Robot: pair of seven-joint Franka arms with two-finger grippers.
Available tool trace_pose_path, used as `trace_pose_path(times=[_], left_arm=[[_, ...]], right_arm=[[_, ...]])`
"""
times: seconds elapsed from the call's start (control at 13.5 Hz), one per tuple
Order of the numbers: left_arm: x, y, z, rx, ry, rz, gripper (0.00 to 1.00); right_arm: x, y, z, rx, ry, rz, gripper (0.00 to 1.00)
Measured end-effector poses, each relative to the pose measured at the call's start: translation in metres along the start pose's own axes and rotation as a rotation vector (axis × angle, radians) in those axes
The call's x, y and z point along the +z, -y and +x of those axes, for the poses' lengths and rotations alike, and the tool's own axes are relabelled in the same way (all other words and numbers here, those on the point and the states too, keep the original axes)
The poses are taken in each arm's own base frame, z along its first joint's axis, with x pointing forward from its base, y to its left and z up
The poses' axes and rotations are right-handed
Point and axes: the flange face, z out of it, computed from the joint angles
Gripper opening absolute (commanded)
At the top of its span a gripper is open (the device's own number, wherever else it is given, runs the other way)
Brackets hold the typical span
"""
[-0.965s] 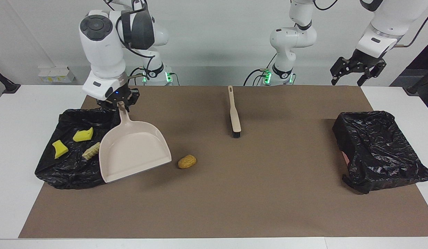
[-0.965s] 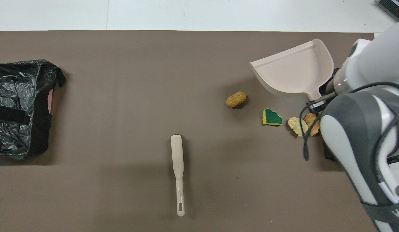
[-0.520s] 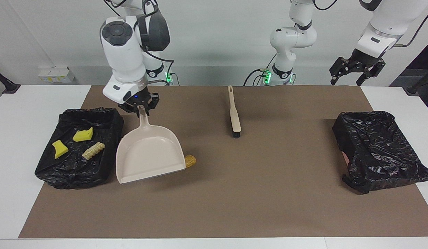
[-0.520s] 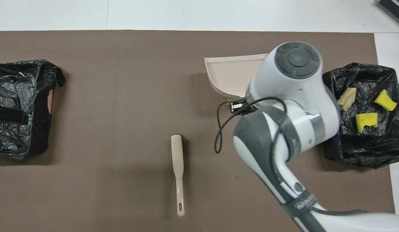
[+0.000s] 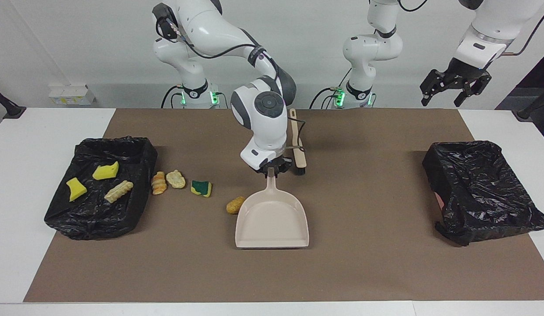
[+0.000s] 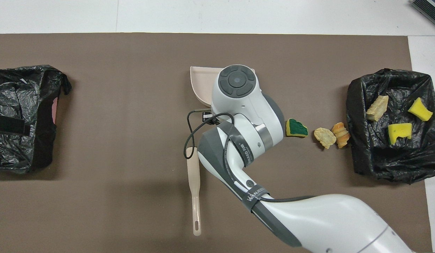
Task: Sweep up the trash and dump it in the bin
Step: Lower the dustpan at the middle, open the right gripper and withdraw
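Note:
My right gripper [image 5: 270,170] is shut on the handle of the beige dustpan [image 5: 272,221], which lies low and level at the middle of the mat, mouth pointing away from the robots. In the overhead view only a corner of the dustpan [image 6: 199,82] shows under the arm. A golden-brown potato-like lump [image 5: 235,205] sits close beside the pan, toward the right arm's end. A green-and-yellow sponge [image 5: 201,188] [image 6: 296,128], a pale bread lump [image 5: 175,178] [image 6: 324,137] and a croissant [image 5: 158,182] [image 6: 341,134] lie on the mat beside the black-lined bin [image 5: 135,210] [image 6: 357,154]. The bin holds two yellow sponge pieces [image 5: 106,171] [image 5: 76,189] and a pastry [image 5: 118,191].
The beige brush [image 5: 297,142] [image 6: 193,186] lies on the mat just nearer to the robots than the dustpan. A second black-lined bin [image 5: 480,188] [image 6: 24,116] stands at the left arm's end. My left gripper [image 5: 447,98] waits open, raised over that end.
My right arm has swung the dustpan from over the bin at its end to the middle of the mat, beside the potato-like lump. The left arm barely moved.

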Motion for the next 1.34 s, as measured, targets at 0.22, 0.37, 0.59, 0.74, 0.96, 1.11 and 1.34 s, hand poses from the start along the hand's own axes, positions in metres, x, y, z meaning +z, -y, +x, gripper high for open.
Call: trace_pose_path(times=[0.22, 0.37, 0.59, 0.74, 0.96, 1.11, 1.34], left_arm=[[0.0, -0.002, 0.0, 0.003, 0.0, -0.002, 1.0], [0.0, -0.002, 0.0, 0.004, 0.0, -0.003, 1.0], [0.0, 0.008, 0.0, -0.018, 0.0, -0.004, 1.0], [0.0, 0.013, -0.001, -0.026, -0.001, -0.004, 1.0], [0.0, 0.009, -0.001, -0.02, -0.001, -0.004, 1.0], [0.0, 0.009, -0.001, -0.02, -0.001, -0.004, 1.0], [-0.001, 0.011, -0.001, -0.024, -0.001, -0.004, 1.0]], right_arm=[[0.014, 0.016, 0.002, -0.01, -0.011, -0.005, 1.0], [0.01, 0.017, 0.0, -0.037, -0.03, -0.048, 1.0], [-0.015, 0.03, -0.015, -0.069, -0.038, -0.068, 1.0], [-0.046, 0.027, -0.033, -0.085, -0.012, -0.098, 1.0], [-0.08, 0.014, -0.064, -0.093, 0.041, -0.099, 1.0], [-0.078, 0.018, -0.101, -0.106, 0.071, -0.104, 1.0], [-0.059, 0.036, -0.155, -0.104, 0.052, -0.113, 1.0]])
